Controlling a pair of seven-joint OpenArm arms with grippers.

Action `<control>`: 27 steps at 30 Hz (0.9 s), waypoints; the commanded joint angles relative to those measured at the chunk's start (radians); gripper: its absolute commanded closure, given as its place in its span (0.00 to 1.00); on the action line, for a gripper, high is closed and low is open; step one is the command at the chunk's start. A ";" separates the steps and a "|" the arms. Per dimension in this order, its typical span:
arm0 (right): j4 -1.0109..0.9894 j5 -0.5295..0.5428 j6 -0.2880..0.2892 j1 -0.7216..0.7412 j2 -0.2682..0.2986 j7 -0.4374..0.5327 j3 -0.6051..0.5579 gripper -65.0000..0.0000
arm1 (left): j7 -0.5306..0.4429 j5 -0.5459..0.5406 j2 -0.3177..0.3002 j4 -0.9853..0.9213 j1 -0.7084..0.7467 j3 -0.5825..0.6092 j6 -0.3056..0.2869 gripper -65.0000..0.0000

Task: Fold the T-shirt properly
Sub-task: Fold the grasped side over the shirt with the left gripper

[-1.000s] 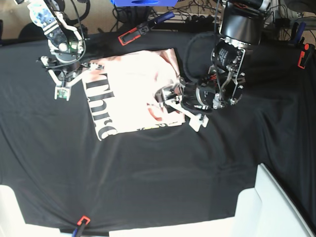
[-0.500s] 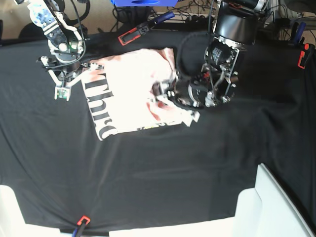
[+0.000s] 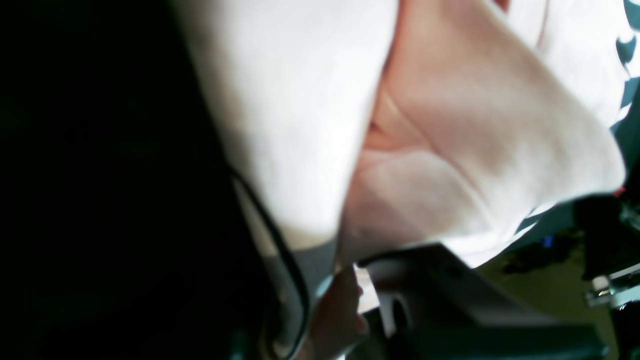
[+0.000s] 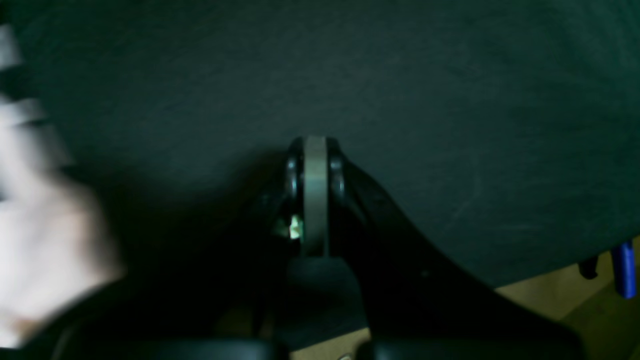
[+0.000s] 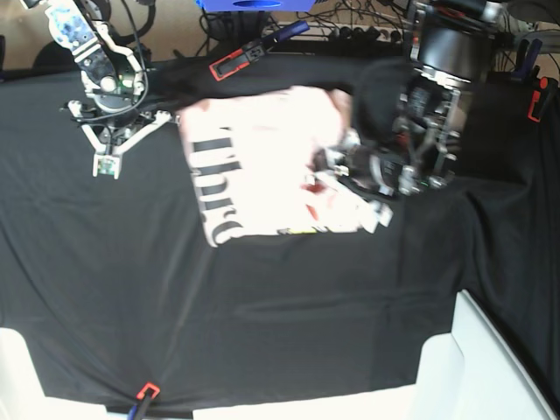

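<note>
The pale pink T-shirt lies folded on the black table cloth, with black lettering along its left part. My left gripper is shut on the T-shirt's right edge. In the left wrist view the pink fabric fills the middle and upper right of the frame and bunches between the fingers. My right gripper hangs shut and holds nothing, just left of the shirt's upper left corner. In the right wrist view its jaws are pressed together over bare cloth, and the shirt is a pale blur at the left.
The black table cloth covers the table. Red-and-black clamps sit at the back edge, the far right and the front edge. A white bin stands at the front right. Cables and a blue box are behind.
The left gripper closed on the shirt's right edge and pulled to the right. The whole shirt slid right with it. The right arm barely moved.
</note>
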 commanded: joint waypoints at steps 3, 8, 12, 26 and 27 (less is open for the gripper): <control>0.011 -0.015 -0.007 0.007 0.006 0.018 0.006 1.00 | 0.055 0.008 -0.032 0.021 -0.101 -0.002 -0.003 1.00; 0.011 -0.015 -0.007 0.010 0.003 0.018 0.006 1.00 | 0.134 0.157 -0.032 0.020 -0.251 0.110 -0.003 1.00; 0.011 -0.015 -0.007 0.017 0.004 0.018 0.006 1.00 | 0.155 0.277 -0.010 -0.036 -0.372 0.263 -0.003 1.00; -0.004 -0.015 -0.007 0.025 0.007 0.018 0.007 1.00 | -0.087 0.532 0.205 -0.616 -0.675 0.645 -0.005 1.00; -0.015 -0.015 -0.007 0.030 0.007 0.018 0.007 1.00 | -0.110 0.558 0.223 -0.646 -0.684 0.662 -0.005 1.00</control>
